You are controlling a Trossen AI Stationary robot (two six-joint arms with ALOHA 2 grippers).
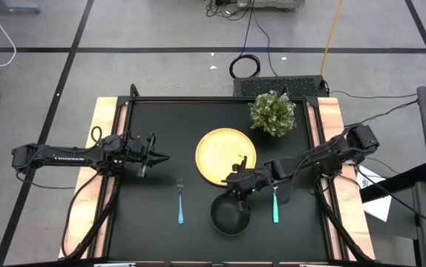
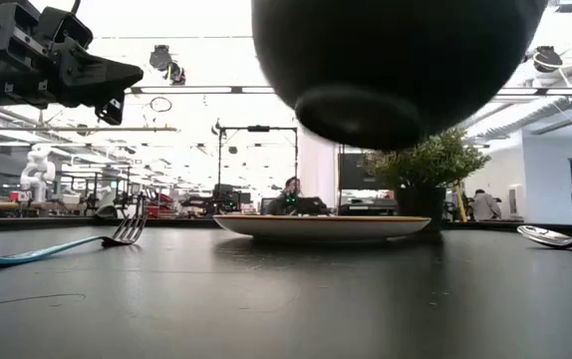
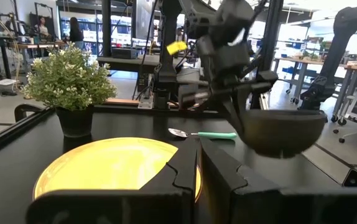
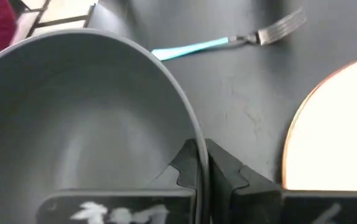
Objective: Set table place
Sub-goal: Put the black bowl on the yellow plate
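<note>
Bench (image 1: 153, 222) carried yellow plate (image 1: 220, 152) just beyond R hand (image 1: 240, 190). Black bowl (image 1: 230, 215) was gripped at rim by R hand, fingers clamped, lifted off bench. Fork (image 1: 180, 200) lay betw. hands, spoon (image 1: 275, 206) just beside R hand. L hand (image 1: 161, 157) was nearly closed, empty, hovering well apart.

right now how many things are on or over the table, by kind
plate: 1
bowl: 1, gripped at its rim and lifted by the right gripper
fork: 1
spoon: 1
potted plant: 1
total: 5
</note>
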